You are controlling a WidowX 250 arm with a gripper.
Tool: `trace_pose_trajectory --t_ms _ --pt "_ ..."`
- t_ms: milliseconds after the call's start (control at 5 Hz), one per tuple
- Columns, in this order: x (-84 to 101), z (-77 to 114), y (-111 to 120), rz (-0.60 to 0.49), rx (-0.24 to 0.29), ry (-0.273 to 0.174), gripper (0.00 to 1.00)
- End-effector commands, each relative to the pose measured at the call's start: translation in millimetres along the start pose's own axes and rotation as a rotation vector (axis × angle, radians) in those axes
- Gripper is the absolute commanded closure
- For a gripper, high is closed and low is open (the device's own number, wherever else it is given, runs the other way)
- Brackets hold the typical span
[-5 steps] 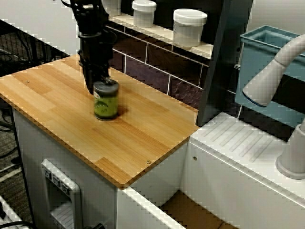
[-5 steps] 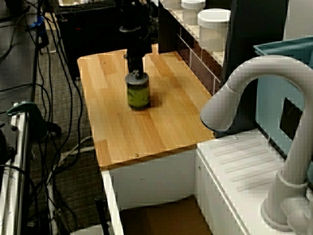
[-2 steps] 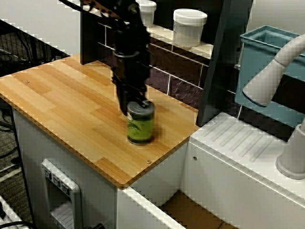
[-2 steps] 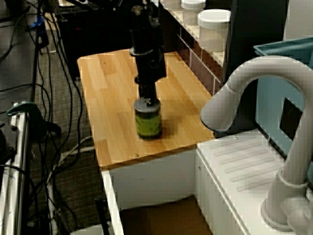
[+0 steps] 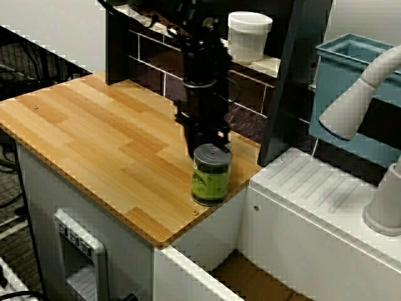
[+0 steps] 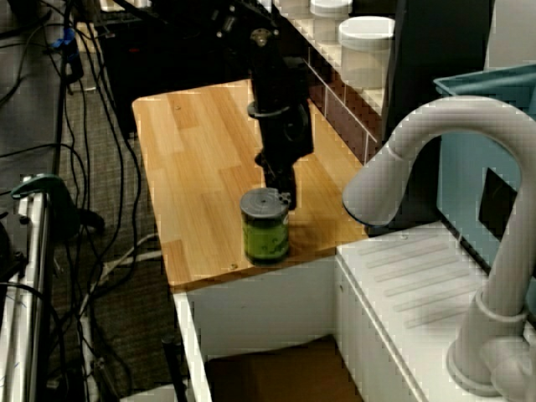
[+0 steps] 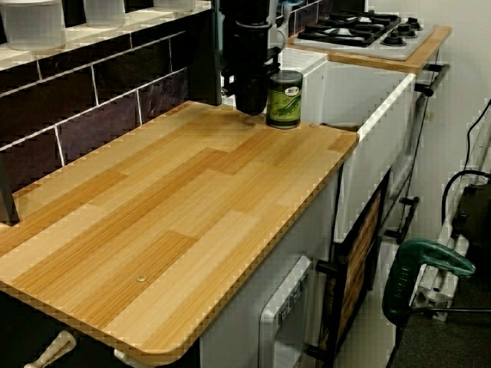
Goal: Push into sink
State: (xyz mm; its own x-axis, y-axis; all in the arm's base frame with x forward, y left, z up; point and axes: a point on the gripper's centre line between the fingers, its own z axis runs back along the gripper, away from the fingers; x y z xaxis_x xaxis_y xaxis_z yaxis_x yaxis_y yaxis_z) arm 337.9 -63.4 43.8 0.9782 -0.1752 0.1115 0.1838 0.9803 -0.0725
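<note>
A green can [image 5: 211, 175] with a dark lid stands upright on the wooden counter [image 5: 94, 138], close to the corner that borders the sink [image 5: 250, 281]. It also shows in the other views: can [image 6: 265, 226], can [image 7: 285, 99]. My black gripper [image 5: 204, 143] comes down just behind the can on the side away from the sink, its narrow tip touching the can's upper rim; the fingers look shut with nothing between them. The gripper [image 6: 280, 186] is seen the same way from the side. The sink's brown floor [image 6: 276, 368] lies below the counter edge.
White jars [image 5: 249, 34] line the tiled back ledge. A dark upright post [image 5: 291, 81] rises right of the can. A ribbed white drainboard [image 5: 326, 188], a grey faucet [image 6: 452, 167] and a teal bin [image 5: 351, 69] lie beyond. A stove [image 7: 360, 31] is past the sink.
The gripper has swept right and forward across the counter, sliding the can from mid-counter to the corner by the sink. The can has stayed upright.
</note>
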Motion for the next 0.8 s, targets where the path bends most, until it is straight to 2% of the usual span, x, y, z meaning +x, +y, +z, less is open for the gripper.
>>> trace_pose_trajectory --t_ms 0,200,400,600 --pt "7.0 8.8 -49.0 -0.004 -0.058 0.003 1.0" --pt "9.2 12.5 -69.7 -0.03 -0.122 0.042 1.0" --pt "9.6 8.6 -80.4 -0.011 -0.131 0.048 1.0" --pt "7.0 0.2 -74.7 -0.016 -0.101 0.051 1.0"
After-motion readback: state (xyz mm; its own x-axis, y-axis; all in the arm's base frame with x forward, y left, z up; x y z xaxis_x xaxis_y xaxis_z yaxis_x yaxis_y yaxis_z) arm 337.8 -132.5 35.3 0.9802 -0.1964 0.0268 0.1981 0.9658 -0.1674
